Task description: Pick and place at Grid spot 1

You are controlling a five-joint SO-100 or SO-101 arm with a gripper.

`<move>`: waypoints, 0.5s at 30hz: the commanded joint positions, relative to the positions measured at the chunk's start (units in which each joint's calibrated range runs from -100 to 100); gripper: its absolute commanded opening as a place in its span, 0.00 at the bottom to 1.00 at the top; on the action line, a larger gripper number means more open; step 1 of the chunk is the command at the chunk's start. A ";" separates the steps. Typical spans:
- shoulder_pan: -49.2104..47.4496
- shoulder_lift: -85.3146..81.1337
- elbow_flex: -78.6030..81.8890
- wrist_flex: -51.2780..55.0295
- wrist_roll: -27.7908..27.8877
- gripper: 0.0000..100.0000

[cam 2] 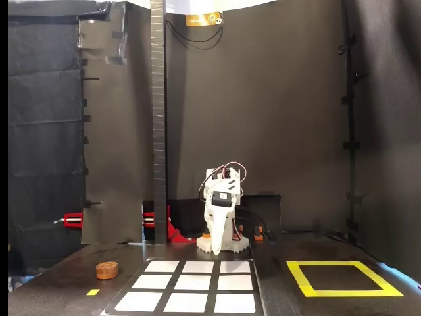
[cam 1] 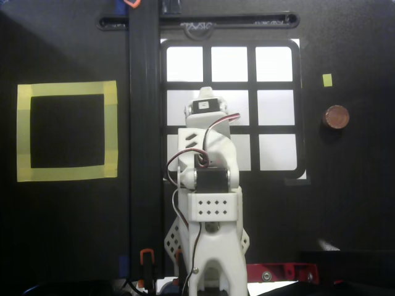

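Grid spot 1 (cam 1: 184,64) is the top-left white cell of the black-framed 3x3 grid in the overhead view, and it is empty. In the fixed view it is the near right cell (cam 2: 233,302). A small brown round disc (cam 1: 336,116) lies on the black table right of the grid, and at the left in the fixed view (cam 2: 106,269). The white arm (cam 1: 207,154) is folded over the grid's far rows. Its gripper (cam 2: 214,249) points more forward than down behind the grid's far edge, looks shut and holds nothing. In the overhead view the arm hides the fingers.
A large yellow-tape square (cam 1: 66,131) lies left of the grid in the overhead view and at the right in the fixed view (cam 2: 342,278). A small yellow tape mark (cam 1: 327,79) sits near the disc. A black bar lies between grid and tape square.
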 commanded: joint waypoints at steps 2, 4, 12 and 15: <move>0.68 4.03 -3.58 -1.55 -1.07 0.00; 0.93 12.53 -11.00 -0.89 -1.47 0.00; 3.86 60.00 -58.94 17.79 -2.25 0.00; 5.37 76.30 -77.18 26.43 -2.25 0.00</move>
